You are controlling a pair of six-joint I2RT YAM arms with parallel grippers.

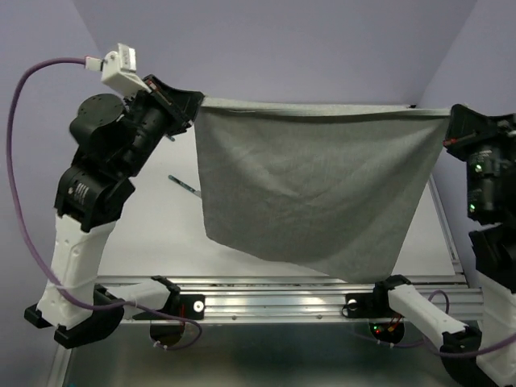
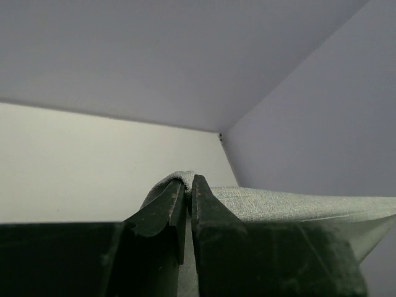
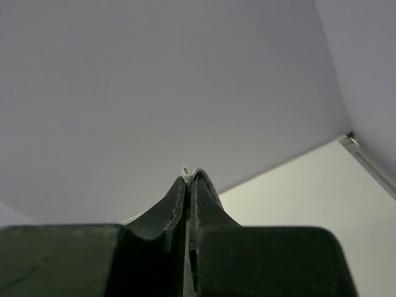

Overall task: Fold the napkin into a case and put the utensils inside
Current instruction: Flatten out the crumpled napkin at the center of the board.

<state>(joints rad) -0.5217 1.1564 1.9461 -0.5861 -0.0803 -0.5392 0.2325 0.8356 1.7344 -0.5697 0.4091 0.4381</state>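
While it hangs spread out like a curtain, the napkin [image 1: 314, 185] is up over the table [image 1: 153, 234], stretched between both arms by its two top corners. The top edge is pulled pretty much straight and the bottom edge sags lower toward the right. Can't tell if that low corner touches the table.

The left gripper [image 2: 187, 180] is clamped on the top left corner, with a little bump of grey cloth squeezed between its tips. The right gripper [image 3: 189, 176] is pinched tight on the top right corner, same deal.

One utensil [image 1: 182, 185] lies on the table, poking out from behind the napkin's left edge. Only a slim bit shows.

A purple cable [image 1: 18, 153] loops off the left arm, and a metal rail [image 1: 282, 295] runs along the near edge.
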